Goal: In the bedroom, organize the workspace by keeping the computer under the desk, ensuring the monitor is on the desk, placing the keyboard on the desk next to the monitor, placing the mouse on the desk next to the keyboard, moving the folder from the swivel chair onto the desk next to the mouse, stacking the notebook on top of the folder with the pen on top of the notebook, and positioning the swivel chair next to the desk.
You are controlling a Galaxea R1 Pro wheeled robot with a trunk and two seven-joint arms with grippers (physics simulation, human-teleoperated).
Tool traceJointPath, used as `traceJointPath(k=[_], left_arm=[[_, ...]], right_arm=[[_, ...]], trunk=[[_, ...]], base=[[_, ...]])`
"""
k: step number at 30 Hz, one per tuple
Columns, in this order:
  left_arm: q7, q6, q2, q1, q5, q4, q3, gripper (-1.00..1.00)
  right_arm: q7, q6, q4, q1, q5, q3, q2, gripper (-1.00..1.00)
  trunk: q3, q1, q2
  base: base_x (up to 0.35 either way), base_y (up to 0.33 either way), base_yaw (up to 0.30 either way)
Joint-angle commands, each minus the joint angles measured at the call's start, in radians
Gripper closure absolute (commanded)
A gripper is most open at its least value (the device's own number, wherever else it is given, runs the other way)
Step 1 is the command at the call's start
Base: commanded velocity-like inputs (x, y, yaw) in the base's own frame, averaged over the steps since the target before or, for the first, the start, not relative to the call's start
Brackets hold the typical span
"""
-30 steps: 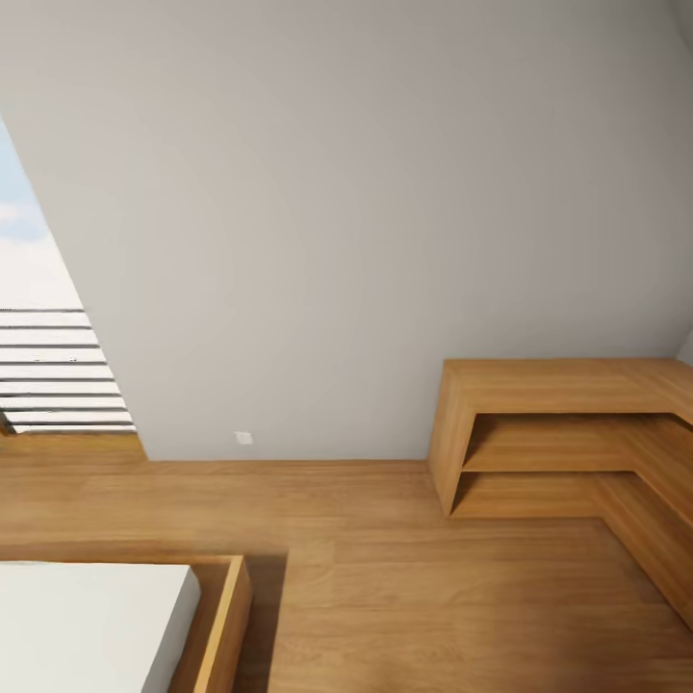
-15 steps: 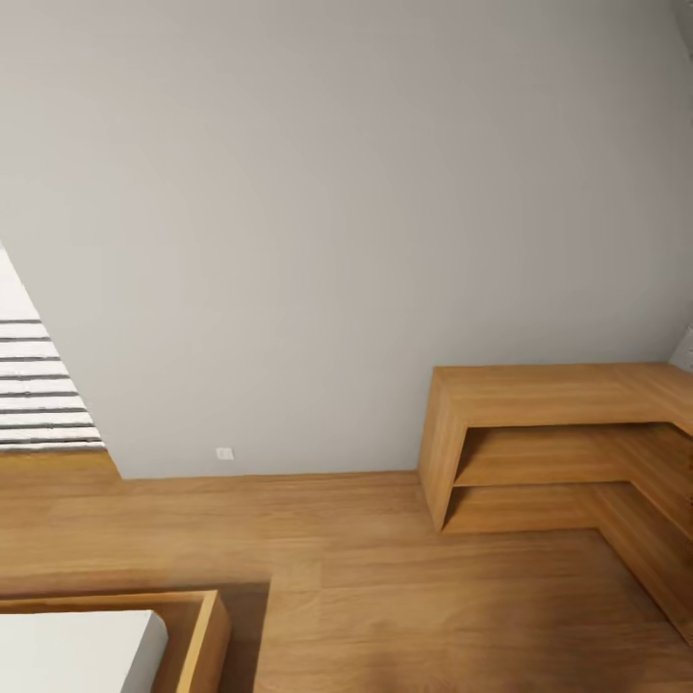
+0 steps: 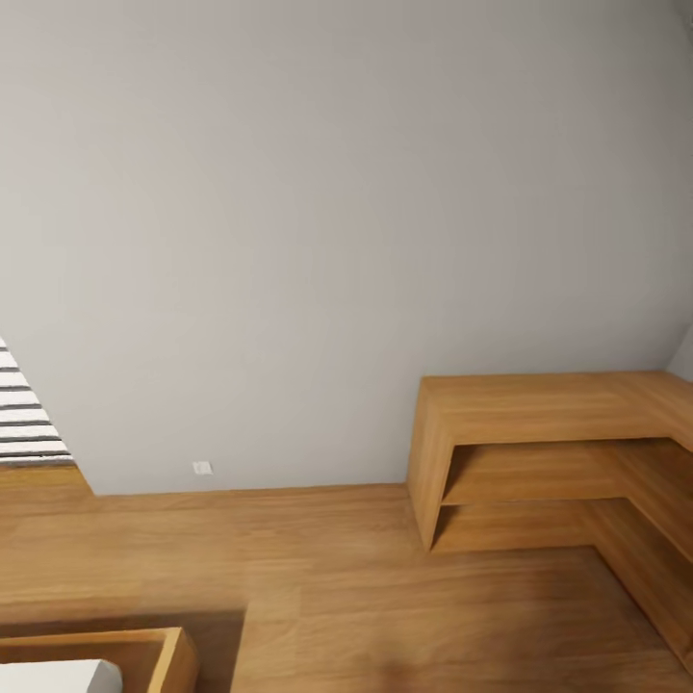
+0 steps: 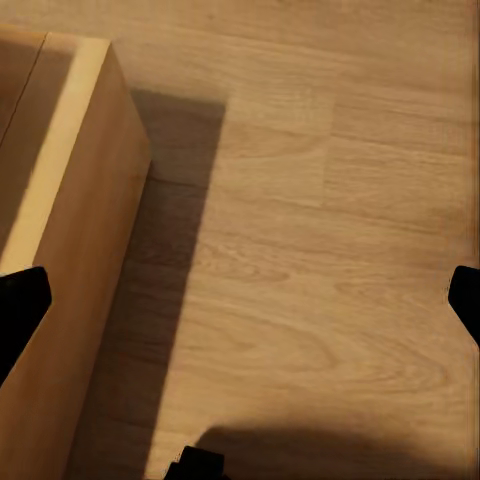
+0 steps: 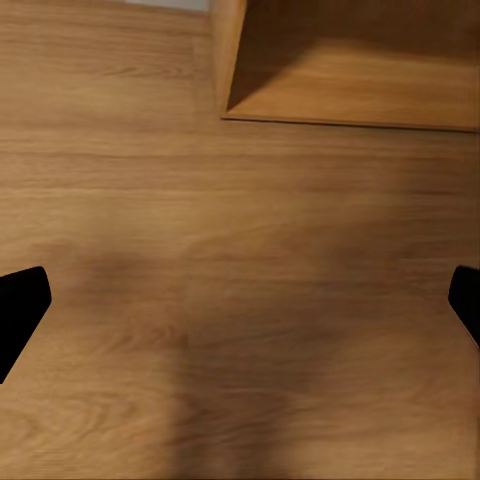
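Striped blinds (image 3: pixel 24 414) at the far left have slid almost out of sight over the last second, and the wooden bed frame (image 3: pixel 144 654) with its white mattress has shrunk into the lower corner, so the robot's head and base are swinging rightward, not the furniture. Next comes bare grey wall (image 3: pixel 318 221) with a small socket (image 3: pixel 202 468), then the low L-shaped wooden shelf (image 3: pixel 539 452), now sitting further left and lower. Below, the left claw (image 4: pixel 240 300) hangs over the floor (image 3: pixel 385 597) beside the bed frame, fingers spread wide and empty; the right claw (image 5: pixel 240 300) is likewise released near the shelf's corner. Desk, chair and folder are nowhere in sight; probably they lie further round, so the tidying has yet to begin.
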Motion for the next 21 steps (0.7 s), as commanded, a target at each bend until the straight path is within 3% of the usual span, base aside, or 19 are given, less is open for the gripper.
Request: traceJointPath(k=[1,8,21], left_arm=[[0.001,-0.001,-0.001,0.000,-0.006,-0.002,0.004,-1.00],[0.001,-0.002,-0.001,0.000,-0.006,-0.002,0.004,-1.00],[0.001,-0.001,-0.001,0.000,-0.005,-0.002,0.004,-1.00]], right_arm=[[-0.003,-0.003,0.002,-0.001,-0.006,0.009,0.000,-1.00],[-0.003,-0.003,0.002,-0.001,-0.006,0.009,0.000,-1.00],[-0.003,-0.002,0.003,-0.001,-0.006,0.007,-0.001,-1.00]], trunk=[[-0.001,0.000,0.000],[0.003,0.000,0.000],[0.014,0.000,0.000]], base=[[0.242,-0.179,-0.054],[0.170,-0.126,-0.126],[0.019,-0.014,-0.199]])
